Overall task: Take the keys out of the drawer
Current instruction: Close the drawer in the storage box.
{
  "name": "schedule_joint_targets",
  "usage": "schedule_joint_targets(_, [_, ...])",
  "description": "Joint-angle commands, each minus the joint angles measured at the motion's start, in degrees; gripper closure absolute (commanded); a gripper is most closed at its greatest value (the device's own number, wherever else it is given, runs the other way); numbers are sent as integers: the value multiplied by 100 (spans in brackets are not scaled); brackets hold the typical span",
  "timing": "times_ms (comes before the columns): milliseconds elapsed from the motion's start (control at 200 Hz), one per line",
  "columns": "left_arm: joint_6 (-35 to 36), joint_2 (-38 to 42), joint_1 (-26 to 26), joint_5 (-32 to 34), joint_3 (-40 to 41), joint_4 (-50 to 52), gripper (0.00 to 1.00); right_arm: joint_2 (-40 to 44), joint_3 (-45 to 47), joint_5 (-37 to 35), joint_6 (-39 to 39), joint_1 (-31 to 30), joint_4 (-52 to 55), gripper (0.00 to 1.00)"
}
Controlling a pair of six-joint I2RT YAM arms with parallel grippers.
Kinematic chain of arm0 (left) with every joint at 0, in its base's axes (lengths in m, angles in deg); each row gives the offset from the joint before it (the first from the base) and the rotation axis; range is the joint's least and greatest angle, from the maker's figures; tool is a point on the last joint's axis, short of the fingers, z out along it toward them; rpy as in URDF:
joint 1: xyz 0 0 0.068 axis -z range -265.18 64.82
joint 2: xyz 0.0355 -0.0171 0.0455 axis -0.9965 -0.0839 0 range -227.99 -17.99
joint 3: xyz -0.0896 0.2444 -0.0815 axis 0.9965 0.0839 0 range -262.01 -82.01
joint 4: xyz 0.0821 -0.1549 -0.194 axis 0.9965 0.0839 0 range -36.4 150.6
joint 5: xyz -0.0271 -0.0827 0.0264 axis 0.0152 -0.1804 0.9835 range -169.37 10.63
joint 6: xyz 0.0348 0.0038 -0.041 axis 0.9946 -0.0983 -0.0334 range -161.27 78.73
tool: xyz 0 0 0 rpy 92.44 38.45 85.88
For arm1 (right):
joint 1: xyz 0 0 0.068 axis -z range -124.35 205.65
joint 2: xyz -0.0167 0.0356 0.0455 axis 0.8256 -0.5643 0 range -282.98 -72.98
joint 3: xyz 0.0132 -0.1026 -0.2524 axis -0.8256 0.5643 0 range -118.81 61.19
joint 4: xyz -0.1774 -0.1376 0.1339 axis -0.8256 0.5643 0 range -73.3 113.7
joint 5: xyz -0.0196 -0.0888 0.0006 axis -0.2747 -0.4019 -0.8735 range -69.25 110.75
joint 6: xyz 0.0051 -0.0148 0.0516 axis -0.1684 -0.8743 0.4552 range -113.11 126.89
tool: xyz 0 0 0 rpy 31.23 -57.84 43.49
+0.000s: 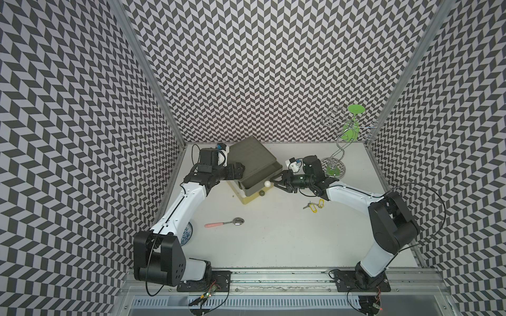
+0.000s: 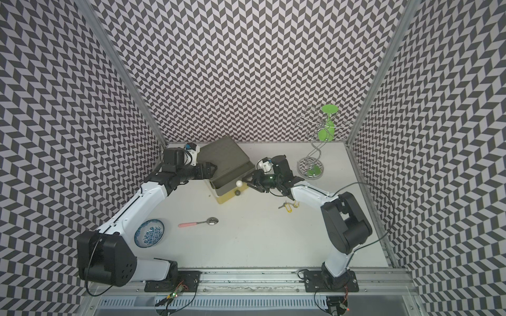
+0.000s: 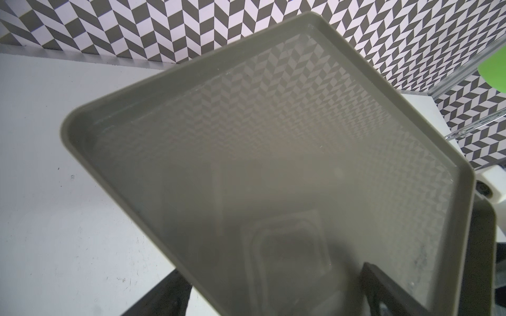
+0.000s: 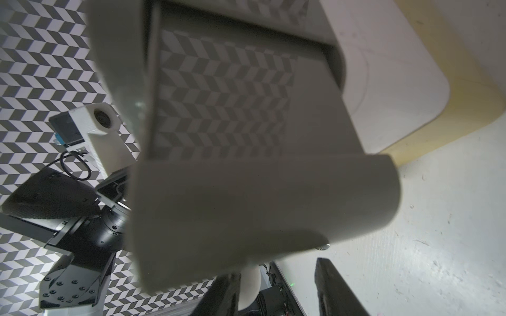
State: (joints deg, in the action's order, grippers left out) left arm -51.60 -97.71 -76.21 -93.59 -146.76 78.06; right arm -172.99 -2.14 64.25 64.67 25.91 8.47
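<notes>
Right gripper (image 1: 274,183) stands open astride the white knob (image 1: 267,183) on the drawer (image 1: 252,189), not pinching: clamp squarely, move along drawer travel only; left gripper (image 1: 239,169), grip unclear, braces cabinet (image 1: 249,153).

- Both top views look steeply down from high above the front edge of the worktop (image 1: 273,246), facing the patterned back wall (image 1: 273,68); set side by side, they share nearly the whole scene
- The left wrist view sits very near the drawer box (image 3: 273,164), looking across its top toward the back wall
- The right wrist view sits very near the open drawer (image 4: 273,205), facing its front; it also catches the left wrist camera (image 4: 93,128)
</notes>
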Motion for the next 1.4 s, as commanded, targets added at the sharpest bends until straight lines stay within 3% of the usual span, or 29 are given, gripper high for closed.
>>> schedule_joint_targets(0, [208,-260,13,325,143,779,1,-237,-220,-17,151,-56,-504,51])
schedule_joint_targets(626, [218,-252,8,324,270,744,1,-998,-906,2,257,-112,-548,50])
schedule_joint_targets(846, [207,-256,8,295,330,695,1,-895,-688,-73,304,-114,-580,49])
schedule_joint_targets(1167, [205,-256,10,254,349,686,1,-345,907,-86,1200,-160,-2309,49])
schedule_joint_targets(1277, [204,-250,8,228,371,682,1,-463,1027,5,1552,-233,-3146,49])
schedule_joint_targets(1392, [202,-254,9,215,412,664,1,-646,849,61,1622,-304,-3306,49])
